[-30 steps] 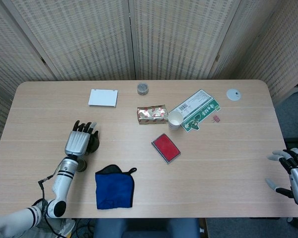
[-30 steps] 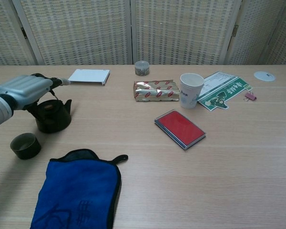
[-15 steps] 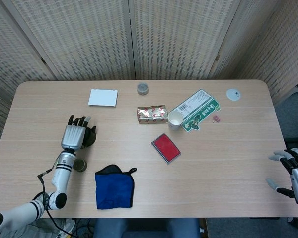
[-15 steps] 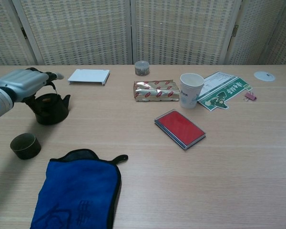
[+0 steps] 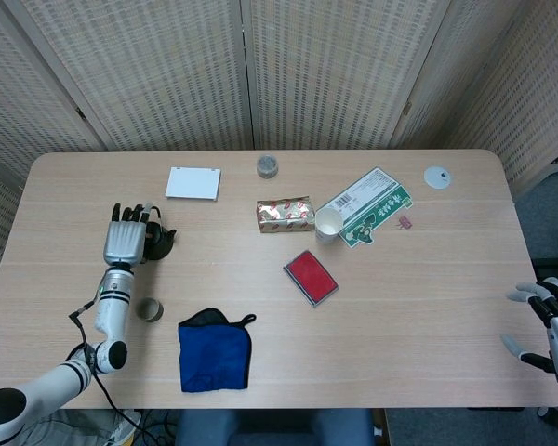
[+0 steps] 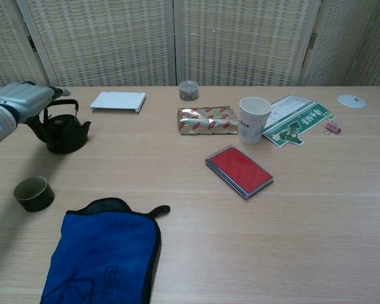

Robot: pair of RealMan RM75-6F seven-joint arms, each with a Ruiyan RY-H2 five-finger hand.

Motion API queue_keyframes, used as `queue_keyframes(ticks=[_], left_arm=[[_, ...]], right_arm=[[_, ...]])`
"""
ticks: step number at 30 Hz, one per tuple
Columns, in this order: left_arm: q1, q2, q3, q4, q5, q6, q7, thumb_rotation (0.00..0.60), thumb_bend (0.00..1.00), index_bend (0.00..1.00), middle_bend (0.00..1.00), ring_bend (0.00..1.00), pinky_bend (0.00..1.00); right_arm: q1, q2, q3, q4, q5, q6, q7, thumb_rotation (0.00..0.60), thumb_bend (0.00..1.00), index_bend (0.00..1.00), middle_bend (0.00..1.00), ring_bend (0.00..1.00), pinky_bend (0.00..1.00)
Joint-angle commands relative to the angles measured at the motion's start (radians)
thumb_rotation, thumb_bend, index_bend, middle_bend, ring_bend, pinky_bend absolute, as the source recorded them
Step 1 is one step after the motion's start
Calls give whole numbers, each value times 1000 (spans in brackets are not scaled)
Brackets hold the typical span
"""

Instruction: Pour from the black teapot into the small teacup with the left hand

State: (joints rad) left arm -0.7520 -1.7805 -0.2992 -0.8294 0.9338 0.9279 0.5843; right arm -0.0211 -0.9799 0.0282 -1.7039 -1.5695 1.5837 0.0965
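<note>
**Left hand at the black teapot, far-left table**

The black teapot (image 6: 64, 131) was squat and dark, with a thin arched handle and a short spout pointing right. It stood upright on the table (image 5: 428, 307) toward the left edge, farther from the robot than the small teacup (image 6: 33, 193), a dark round cup standing apart and nearer. The left hand (image 6: 20, 100), silver-backed with dark fingers, was at the teapot's left side; whether its fingers grasped the handle could not be told. The right hand (image 5: 551, 330) hung off the near-right table corner, fingers spread and holding nothing. A blue cloth (image 6: 101, 253) lay nearest.
</note>
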Motion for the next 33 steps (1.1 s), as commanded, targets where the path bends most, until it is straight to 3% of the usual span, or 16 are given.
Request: queue_keyframes(ticks=[1, 7, 9, 13, 17, 19, 21, 33], left_arm=[[7, 46, -16, -68, -24, -23, -12, 600, 200, 49, 93, 125, 12], [35, 201, -40, -320, -105, -70, -25, 599, 201, 53, 93, 124, 12], [34, 231, -47, -366, -131, -80, -31, 565, 217, 62, 93, 124, 12], [19, 259, -51, -403, -161, -86, -45, 401, 259, 99, 93, 125, 12], [-9, 254, -37, -378, -163, -90, -37, 142, 270, 126, 94, 124, 9], [-24, 248, -34, -357, -166, -94, -35, 66, 272, 141, 97, 122, 3], [-44, 238, -31, -328, -171, -99, -29, 29, 274, 150, 103, 121, 0], [-145, 137, -6, -86, -260, -182, 19, 12, 278, 217, 190, 119, 0]], right_arm=[[0, 0, 0, 0, 0, 0, 0, 600, 143, 334, 264, 163, 226], [4, -5, 0, 2, -9, -3, 1, 600, 143, 334, 264, 163, 226], [4, -6, 0, 1, -12, -1, 1, 600, 143, 334, 264, 163, 226], [1, -4, 0, 1, -14, 4, 3, 600, 144, 334, 264, 163, 226], [0, -4, -2, 2, -14, 3, 3, 600, 143, 334, 264, 163, 226], [1, -5, -1, 2, -14, 1, 3, 600, 144, 334, 264, 163, 226], [2, -5, -1, 1, -14, 0, 2, 600, 144, 334, 264, 163, 226], [0, -2, -2, -6, -7, -4, -7, 600, 144, 334, 264, 163, 226]])
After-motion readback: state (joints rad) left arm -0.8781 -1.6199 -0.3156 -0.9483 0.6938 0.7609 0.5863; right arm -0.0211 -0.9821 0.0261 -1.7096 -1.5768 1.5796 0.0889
